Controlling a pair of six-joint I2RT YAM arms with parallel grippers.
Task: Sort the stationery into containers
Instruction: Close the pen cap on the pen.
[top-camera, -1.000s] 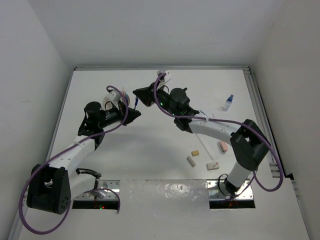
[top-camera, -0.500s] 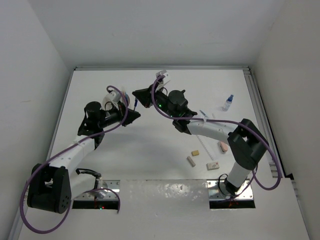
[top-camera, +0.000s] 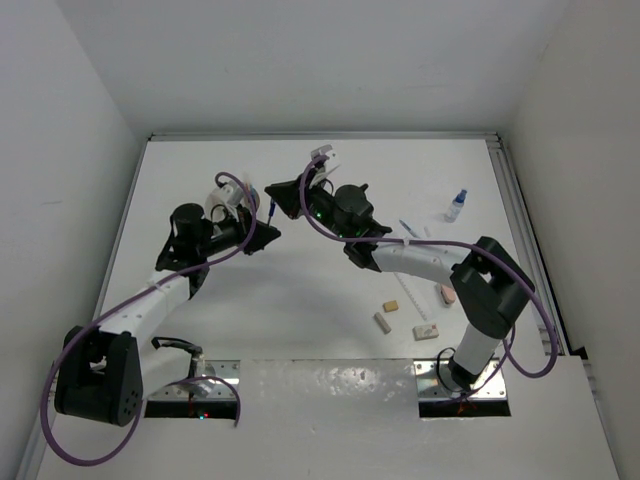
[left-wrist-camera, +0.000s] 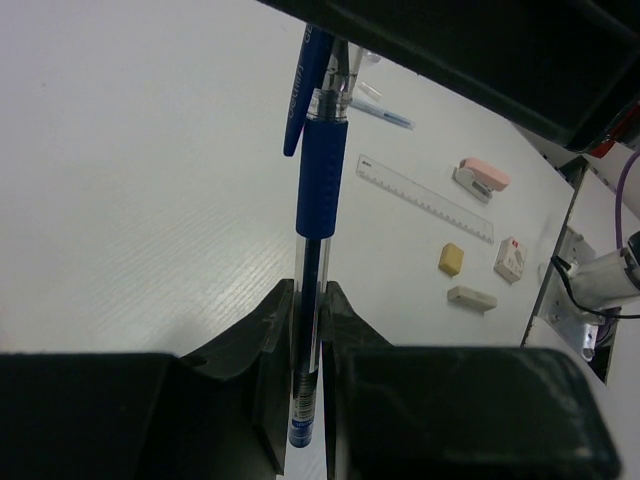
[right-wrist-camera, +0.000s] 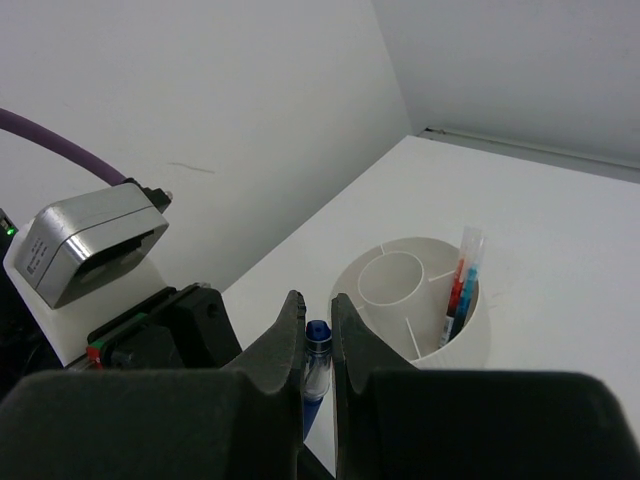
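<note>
Blue pen (left-wrist-camera: 321, 180) hangs upper-left of centre in the overhead view, clamped at both ends — left gripper (left-wrist-camera: 308, 300) and right gripper (right-wrist-camera: 317, 310) each closed on it. Both grippers have sunk slightly; handover looks unfinished, white tub (right-wrist-camera: 468, 345) just beside.

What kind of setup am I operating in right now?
Probably a lab robot test cell rather than an office. A bare white table is boxed in by plain white walls. The left arm and right arm are bolted at its near edge. A tan eraser and clear ruler lie out like props.
</note>
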